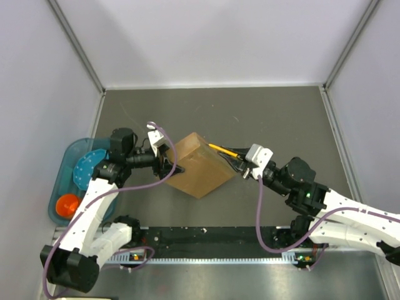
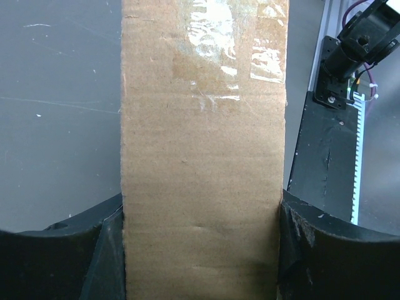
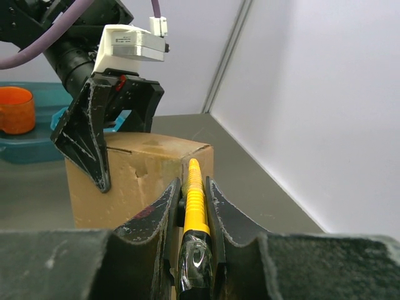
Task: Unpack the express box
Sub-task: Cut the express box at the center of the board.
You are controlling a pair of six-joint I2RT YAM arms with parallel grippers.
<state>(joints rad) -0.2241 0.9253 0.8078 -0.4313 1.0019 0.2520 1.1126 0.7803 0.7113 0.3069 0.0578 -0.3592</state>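
Left gripper (image 1: 168, 164) clamps the flat brown cardboard express box (image 1: 200, 167) between wide-spread jaws, steadying it. Right gripper (image 3: 192, 187) pinches a slim yellow utility knife (image 3: 194, 201), its tip at the box's corner, apparently ready to cut.

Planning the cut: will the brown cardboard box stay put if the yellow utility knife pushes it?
Probably stiff: the brown cardboard box has a narrow side that looks flat where the left jaws clamp it. Held up off the table, it would likely drop if released. Its glossy clear tape may be slippery.
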